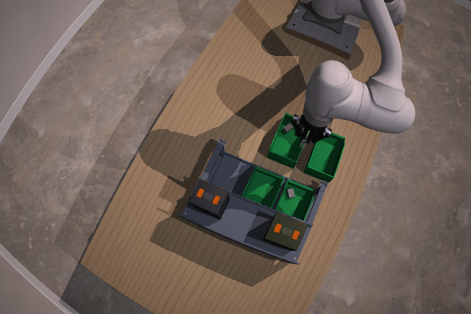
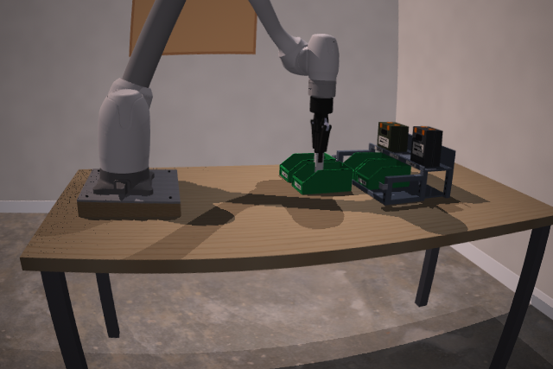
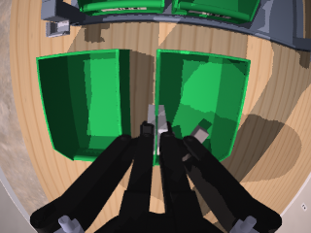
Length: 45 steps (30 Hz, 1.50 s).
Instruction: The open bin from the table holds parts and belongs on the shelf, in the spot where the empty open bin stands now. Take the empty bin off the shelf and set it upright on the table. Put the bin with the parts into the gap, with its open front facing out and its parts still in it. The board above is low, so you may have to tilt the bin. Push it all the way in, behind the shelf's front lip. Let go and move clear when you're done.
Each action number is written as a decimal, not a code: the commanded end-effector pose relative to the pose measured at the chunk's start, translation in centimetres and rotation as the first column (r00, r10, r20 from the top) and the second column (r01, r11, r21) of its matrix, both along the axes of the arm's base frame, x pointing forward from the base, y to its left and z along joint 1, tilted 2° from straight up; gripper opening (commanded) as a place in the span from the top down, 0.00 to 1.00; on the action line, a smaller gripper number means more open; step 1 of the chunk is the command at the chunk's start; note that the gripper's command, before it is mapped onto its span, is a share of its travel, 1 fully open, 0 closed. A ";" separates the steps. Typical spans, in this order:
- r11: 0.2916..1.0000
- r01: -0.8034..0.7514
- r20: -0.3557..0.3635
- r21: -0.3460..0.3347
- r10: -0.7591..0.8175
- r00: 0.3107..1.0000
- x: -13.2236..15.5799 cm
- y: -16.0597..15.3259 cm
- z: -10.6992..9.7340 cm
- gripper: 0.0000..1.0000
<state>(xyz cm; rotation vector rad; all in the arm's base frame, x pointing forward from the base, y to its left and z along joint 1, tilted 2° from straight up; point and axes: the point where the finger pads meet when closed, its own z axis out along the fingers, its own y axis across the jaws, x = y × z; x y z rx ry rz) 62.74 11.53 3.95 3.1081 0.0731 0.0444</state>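
Note:
The bin with parts (image 1: 281,147) (image 2: 334,181) (image 3: 187,78) stands upright on the table, with a grey part (image 1: 288,128) (image 3: 199,134) visible inside. The emptied bin (image 1: 323,158) (image 2: 284,172) (image 3: 104,97) stands upright beside it, a narrow strip of table between them. My gripper (image 1: 303,143) (image 2: 319,163) (image 3: 155,115) points straight down and is shut on the parts bin's side wall, the one facing the empty bin. The grey shelf (image 1: 238,223) (image 3: 219,24) has a gap (image 1: 228,171) at its left end in the top view. Contents hidden behind the fingers cannot be seen.
Two more green bins (image 1: 264,189) (image 1: 298,204) stand on the lower shelf beside the gap; one holds a grey part. A black case (image 1: 208,204) (image 2: 430,152) and an olive case (image 1: 283,242) (image 2: 395,142) stand on the upper board. The shelf's front lip faces the table bins.

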 end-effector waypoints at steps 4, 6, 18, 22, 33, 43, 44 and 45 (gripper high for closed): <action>1.000 0.000 0.000 0.000 0.000 1.000 0.0 0.0 0.0 0.90; 1.000 0.000 0.000 0.000 0.000 1.000 0.0 0.0 0.0 0.90; 1.000 0.000 0.000 0.000 0.000 1.000 0.0 0.0 0.0 0.90; 1.000 0.000 0.000 0.000 0.000 1.000 0.0 0.0 0.0 0.90; 1.000 0.000 0.000 0.000 0.000 1.000 -0.1 0.1 2.0 0.90; 1.000 0.000 0.000 0.000 0.000 1.000 -0.1 0.1 3.1 0.90; 1.000 0.000 0.000 0.000 0.000 1.000 -0.1 0.1 3.1 0.90; 1.000 0.000 0.000 0.000 0.000 1.000 -0.1 0.1 3.1 0.90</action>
